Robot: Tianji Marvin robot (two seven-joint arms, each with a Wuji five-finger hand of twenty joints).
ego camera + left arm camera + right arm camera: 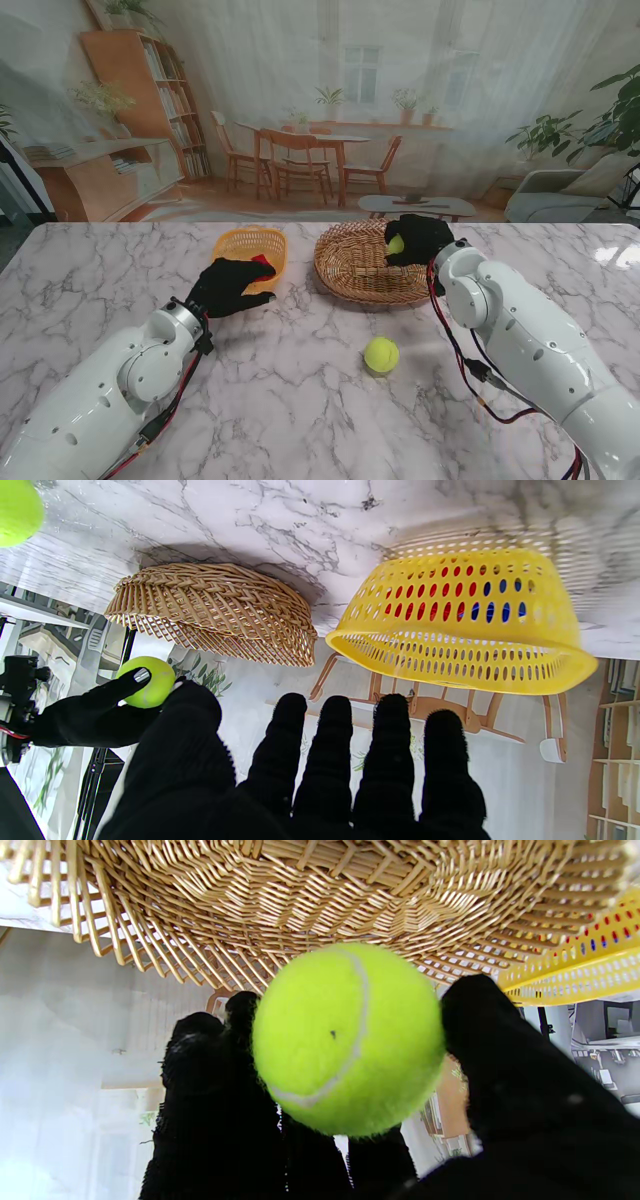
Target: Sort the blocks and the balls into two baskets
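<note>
Gripped between thumb and fingers of the right hand (420, 240), one tennis ball (347, 1037) hangs over the wicker basket (350, 268), ready to drop; left hand (320, 780), fingers spread and empty, faces the yellow basket (465, 625) holding blocks; another ball (381, 354) waits on the counter (300, 400)

Marble table (300, 400). Yellow plastic basket (243, 243) far left of centre, wicker basket (355, 270) just beside it on right. Left hand (228, 287) black-gloved, at yellow basket's near rim, red block (263, 261) at fingertips. Right hand (418, 241) over wicker basket, closed on tennis ball (395, 244). Second tennis ball (381, 354) loose on table, nearer to me than wicker basket.
</note>
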